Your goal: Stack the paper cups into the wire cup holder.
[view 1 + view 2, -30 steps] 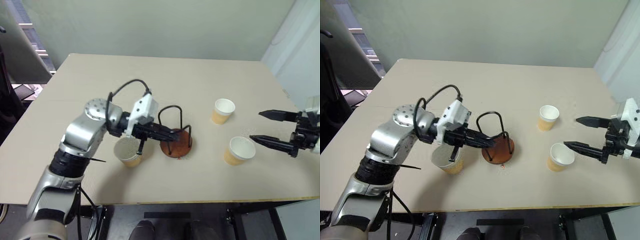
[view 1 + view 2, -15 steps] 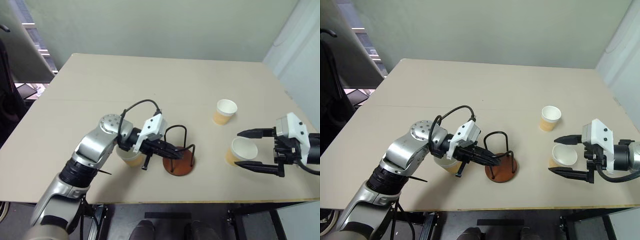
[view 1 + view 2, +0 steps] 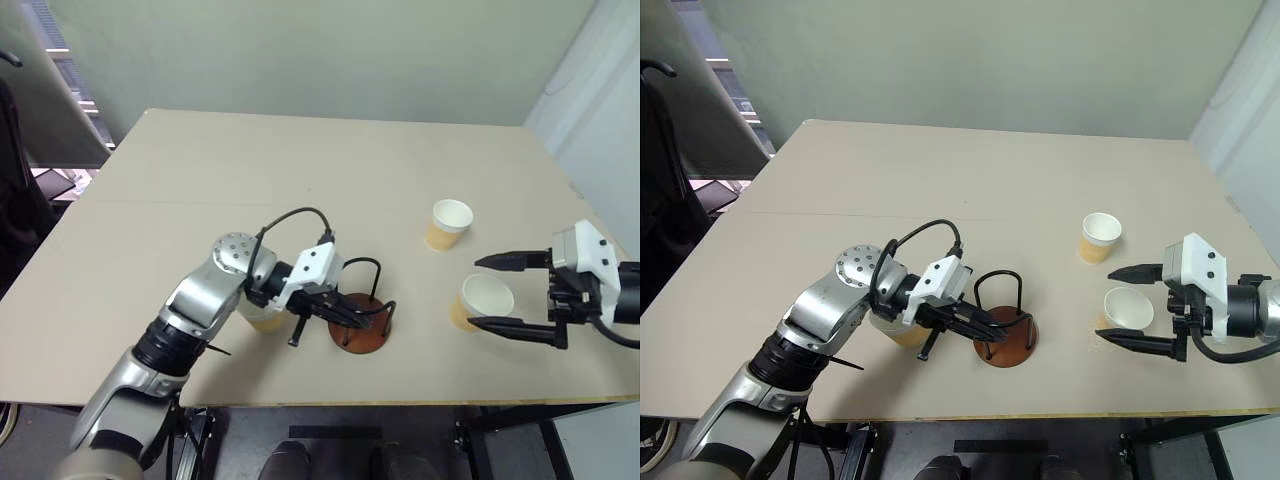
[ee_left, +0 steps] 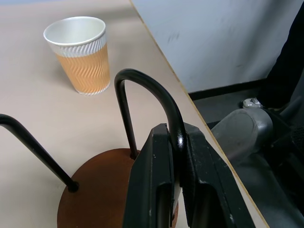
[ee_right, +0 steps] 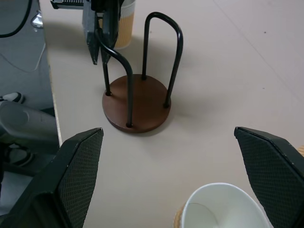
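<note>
The wire cup holder [image 3: 360,335] stands near the table's front edge, a brown disc with black wire loops. My left gripper [image 4: 176,142] is shut on one wire loop [image 4: 142,85] near its top. One paper cup [image 3: 262,318] stands upright just behind my left wrist. A second paper cup [image 3: 483,300] stands below the spread fingers of my right gripper [image 3: 475,292], which is open and not touching it. The third paper cup [image 3: 448,222] stands upright farther back on the right.
The beige table [image 3: 300,180] has wide bare room at the back and left. Its front edge [image 3: 330,403] runs close below the holder and both grippers. A pale wall rises behind the table.
The camera has not shifted. My right gripper has come in from the right, and its open fingers are now above the cup. My left gripper has sunk slightly, still shut on the wire loop.
</note>
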Action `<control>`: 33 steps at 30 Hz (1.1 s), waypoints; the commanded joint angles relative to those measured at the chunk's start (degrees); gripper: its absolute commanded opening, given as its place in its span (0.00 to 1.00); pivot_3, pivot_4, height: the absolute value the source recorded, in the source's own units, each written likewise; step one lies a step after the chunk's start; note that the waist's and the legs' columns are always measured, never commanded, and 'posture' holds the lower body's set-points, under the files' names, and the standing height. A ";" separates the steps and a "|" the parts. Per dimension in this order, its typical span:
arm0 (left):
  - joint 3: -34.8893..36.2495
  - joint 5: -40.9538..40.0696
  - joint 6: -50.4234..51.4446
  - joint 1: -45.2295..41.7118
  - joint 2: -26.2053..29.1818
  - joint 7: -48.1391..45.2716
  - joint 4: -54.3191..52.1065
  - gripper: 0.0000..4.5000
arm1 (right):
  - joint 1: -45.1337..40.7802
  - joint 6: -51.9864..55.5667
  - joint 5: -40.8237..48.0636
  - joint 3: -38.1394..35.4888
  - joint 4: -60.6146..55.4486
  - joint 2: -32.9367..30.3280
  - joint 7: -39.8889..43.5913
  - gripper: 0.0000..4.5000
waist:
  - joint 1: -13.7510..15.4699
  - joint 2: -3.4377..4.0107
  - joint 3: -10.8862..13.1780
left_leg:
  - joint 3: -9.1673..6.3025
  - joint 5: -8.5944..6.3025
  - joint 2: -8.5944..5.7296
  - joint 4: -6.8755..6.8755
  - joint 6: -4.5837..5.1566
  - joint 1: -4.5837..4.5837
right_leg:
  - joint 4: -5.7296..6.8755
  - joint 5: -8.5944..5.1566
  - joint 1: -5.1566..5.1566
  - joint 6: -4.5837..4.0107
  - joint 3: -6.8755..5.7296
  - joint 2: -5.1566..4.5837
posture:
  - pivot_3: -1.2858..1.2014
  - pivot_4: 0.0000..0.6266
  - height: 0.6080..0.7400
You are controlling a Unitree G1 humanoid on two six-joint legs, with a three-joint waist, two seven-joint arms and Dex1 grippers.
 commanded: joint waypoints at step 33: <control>14.19 -13.01 13.37 2.41 8.88 2.16 -13.57 0.99 | -2.70 -7.05 -9.60 9.54 5.43 -2.65 3.07 1.00 | -0.13 -0.01 0.01 | 0.02 -0.04 0.00 -0.11 0.06 -0.05 | -0.14 -0.01 -0.05 0.02 0.01 0.02 | 0.52 0.24 1.00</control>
